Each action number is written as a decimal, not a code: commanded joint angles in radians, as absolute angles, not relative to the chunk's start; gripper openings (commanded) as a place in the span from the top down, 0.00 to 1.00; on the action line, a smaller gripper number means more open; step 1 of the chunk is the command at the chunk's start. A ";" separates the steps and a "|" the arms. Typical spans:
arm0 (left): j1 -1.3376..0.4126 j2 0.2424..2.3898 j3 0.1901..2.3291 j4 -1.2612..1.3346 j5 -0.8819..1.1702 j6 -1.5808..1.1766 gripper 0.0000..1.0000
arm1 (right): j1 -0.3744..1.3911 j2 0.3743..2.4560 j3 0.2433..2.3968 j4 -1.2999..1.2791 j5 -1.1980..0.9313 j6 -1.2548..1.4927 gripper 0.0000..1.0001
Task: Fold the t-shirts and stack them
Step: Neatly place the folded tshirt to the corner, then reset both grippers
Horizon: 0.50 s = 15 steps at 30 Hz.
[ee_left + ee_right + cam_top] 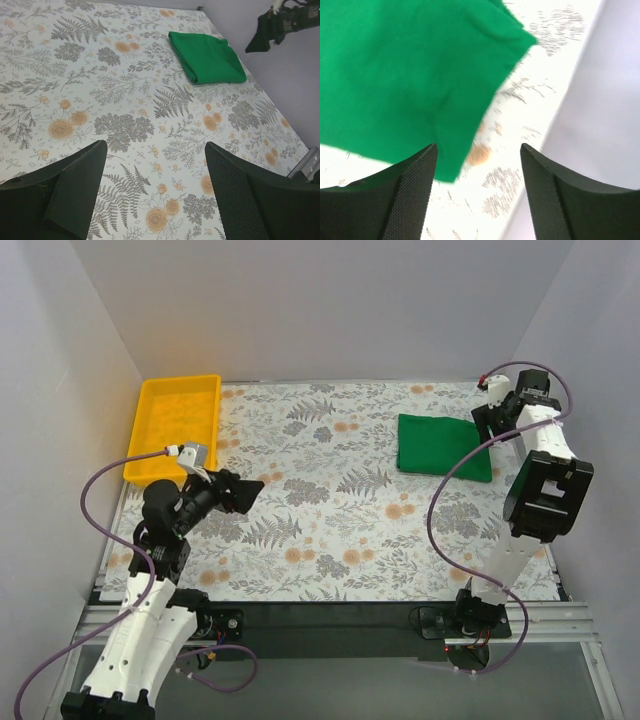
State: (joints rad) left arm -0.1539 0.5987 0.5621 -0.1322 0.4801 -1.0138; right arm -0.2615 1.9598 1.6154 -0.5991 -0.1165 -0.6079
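A folded green t-shirt (443, 447) is seen lying flat on the far right part of the flower-patterned table (340, 530), not far from the right wall. It has been folded into a compact, roughly rectangular bundle, with one layered edge visible in the left wrist view (207, 57). A yellow tray (178, 426) is set at the far left corner, well apart from the shirt.

The right gripper (487, 420) is held just beside the shirt's far right corner, pointed down toward the cloth. In its own wrist view, which is somewhat blurred, its two fingers are spread wide (479, 147); a corner of the green fabric (405, 75) is seen below and beyond them, and nothing is gripped between them. The fingers are not touching the cloth.

The left gripper (238, 492) is held above the near left part of the table, near the tray's near end, and is aimed across the table toward the shirt. Its fingers are likewise parted wide (156, 145), and only the patterned table surface is seen between them.
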 commanded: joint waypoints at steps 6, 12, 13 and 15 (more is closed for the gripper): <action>-0.129 0.853 0.647 -0.221 0.334 -1.068 0.18 | -0.272 1.543 1.297 -0.545 -0.230 -0.661 0.02; 0.033 0.939 0.732 -0.285 0.325 -1.144 0.12 | -0.275 1.067 0.897 -0.381 -0.327 -0.600 0.02; 0.043 0.952 0.736 -0.299 0.315 -1.140 0.11 | -0.275 1.004 0.856 -0.352 -0.316 -0.586 0.02; 0.044 0.982 0.745 -0.305 0.270 -1.112 0.12 | -0.275 0.825 0.749 -0.274 -0.261 -0.458 0.02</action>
State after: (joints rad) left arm 0.0311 0.9585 0.6991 -0.2638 0.3286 -1.1122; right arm -0.2687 1.0069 0.8467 -0.4530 -0.2726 -0.5907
